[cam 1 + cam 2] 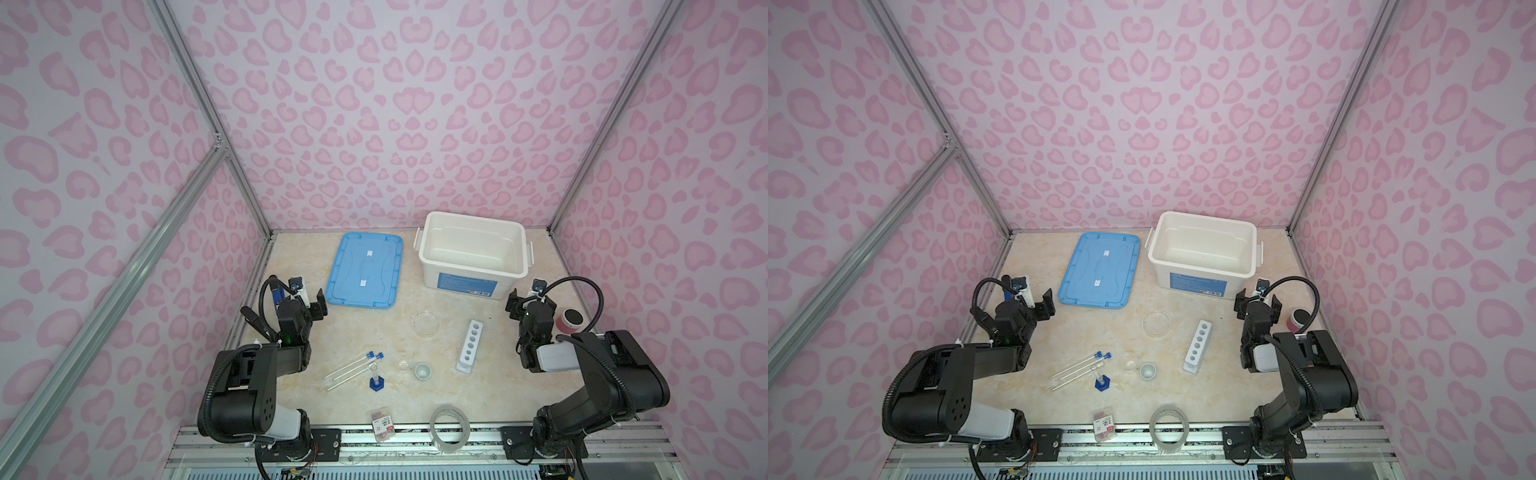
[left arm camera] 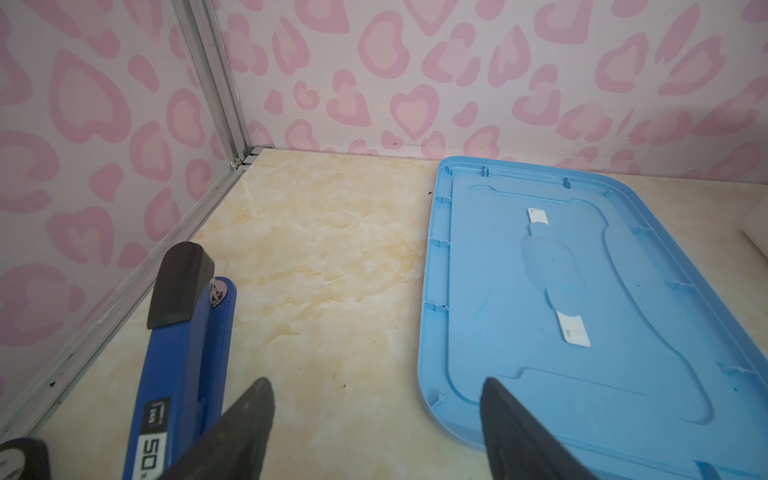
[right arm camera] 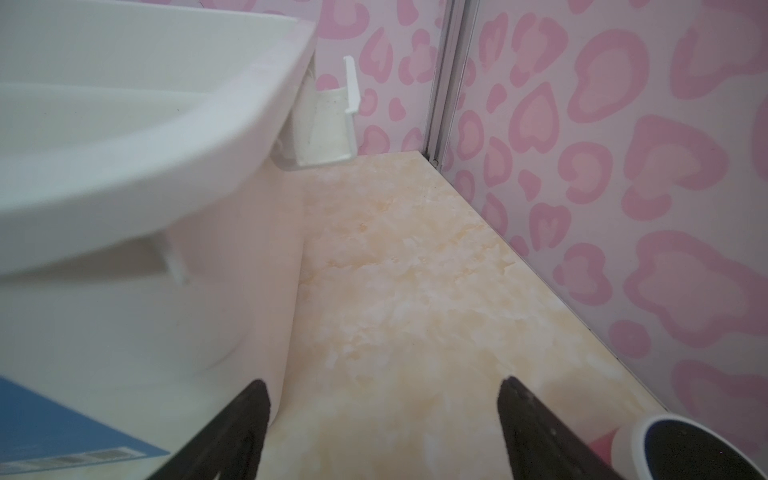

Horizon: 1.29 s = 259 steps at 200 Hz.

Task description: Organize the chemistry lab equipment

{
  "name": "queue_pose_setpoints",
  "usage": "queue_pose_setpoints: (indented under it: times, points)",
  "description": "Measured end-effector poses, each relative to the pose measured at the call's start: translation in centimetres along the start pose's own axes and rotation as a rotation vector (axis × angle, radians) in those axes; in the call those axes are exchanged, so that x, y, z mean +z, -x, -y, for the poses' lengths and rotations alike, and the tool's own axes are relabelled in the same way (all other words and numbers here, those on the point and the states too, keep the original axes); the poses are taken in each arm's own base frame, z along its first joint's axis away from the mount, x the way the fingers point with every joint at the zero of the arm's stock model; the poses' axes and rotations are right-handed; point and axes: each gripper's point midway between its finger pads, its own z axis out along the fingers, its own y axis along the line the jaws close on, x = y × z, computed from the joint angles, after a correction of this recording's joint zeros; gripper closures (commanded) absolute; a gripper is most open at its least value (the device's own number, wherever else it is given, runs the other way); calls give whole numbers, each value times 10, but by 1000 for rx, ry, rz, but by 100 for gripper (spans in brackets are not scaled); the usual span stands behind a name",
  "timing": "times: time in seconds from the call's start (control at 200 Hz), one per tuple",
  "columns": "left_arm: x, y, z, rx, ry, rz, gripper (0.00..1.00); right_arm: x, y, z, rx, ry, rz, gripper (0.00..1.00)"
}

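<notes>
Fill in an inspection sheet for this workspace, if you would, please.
Surface: marbled tabletop, no spills seen.
Job's things: test tubes, blue-based cylinder, petri dish, tiny glass dish, white cup and rack loose on tabletop; white bin empty, blue lid off beside it.
Clutter: tape roll, packet at front edge; blue tool near left wall; pink-and-black container near right wall.
End effectors: left end effector open, empty; right end effector open, empty.
Cables: black hoses loop above both wrists.
Surroundings: pink heart-patterned walls, aluminium frame.
</notes>
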Motion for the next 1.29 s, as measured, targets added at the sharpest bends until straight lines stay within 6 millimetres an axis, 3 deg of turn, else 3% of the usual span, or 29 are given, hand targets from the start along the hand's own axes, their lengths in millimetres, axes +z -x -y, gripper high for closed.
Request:
queue_pose_setpoints:
  times: [0.05,0.14,0.34,0.495,0.595,0.73,0.85,0.995,1.14,1.295]
  points:
    - [-1,9,-1,0,13,2,28,-1,1,0,0,-1,-1,22]
    - [-8,42,-5,-12,42,72,31,-2,14,3,13,-13,19,24]
    - [-31,77,-1,-20,63,107,34,-17,44,-1,14,-45,52,30]
    - [-46,108,26,6,-33,114,36,-26,71,-6,41,-97,16,32]
    - [-52,128,50,53,-117,81,36,-42,83,-29,25,-33,-11,32]
    - [-64,140,80,159,-246,10,38,-60,84,-35,19,16,-39,32]
    - [-75,124,94,253,-332,-107,39,-74,79,-41,25,79,-68,32]
    - [-95,66,107,387,-443,-326,38,-84,74,-55,6,184,-110,31]
    - [-118,11,113,511,-521,-507,34,-86,91,-79,-13,297,-126,31]
    - [-125,-18,107,598,-528,-616,33,-89,105,-112,-34,436,-154,31]
